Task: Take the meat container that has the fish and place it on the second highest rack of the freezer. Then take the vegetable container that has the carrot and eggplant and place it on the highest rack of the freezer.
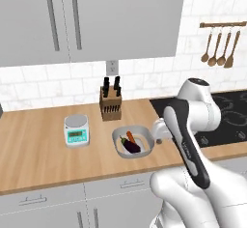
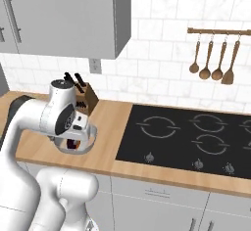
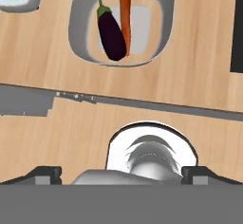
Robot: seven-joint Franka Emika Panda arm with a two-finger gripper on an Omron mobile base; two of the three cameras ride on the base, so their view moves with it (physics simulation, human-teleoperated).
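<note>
You have the vegetable container (image 1: 131, 143), a grey oval tub, sitting on the wooden counter (image 1: 38, 159) just right of the digital scale (image 1: 76, 131), which serves as your landmark here. Inside the tub the eggplant (image 3: 110, 32) lies alongside the carrot (image 3: 125, 14), the two touching along their length; in the left base view the carrot (image 1: 130, 136) sits behind the dark eggplant (image 1: 130, 146). The knife block (image 1: 110, 104) stands behind the scale and to its right, against the tiled wall. The black cooktop (image 2: 186, 137) lies well to the right of the scale, beyond the tub, with wooden spoons (image 2: 212, 58) hanging on a rail above it. Your gripper (image 3: 121, 174) hovers above the counter's front edge, on the near side of the tub, apart from it and from the scale. Its fingers (image 3: 43, 174) are spread wide, released, with nothing between them.
</note>
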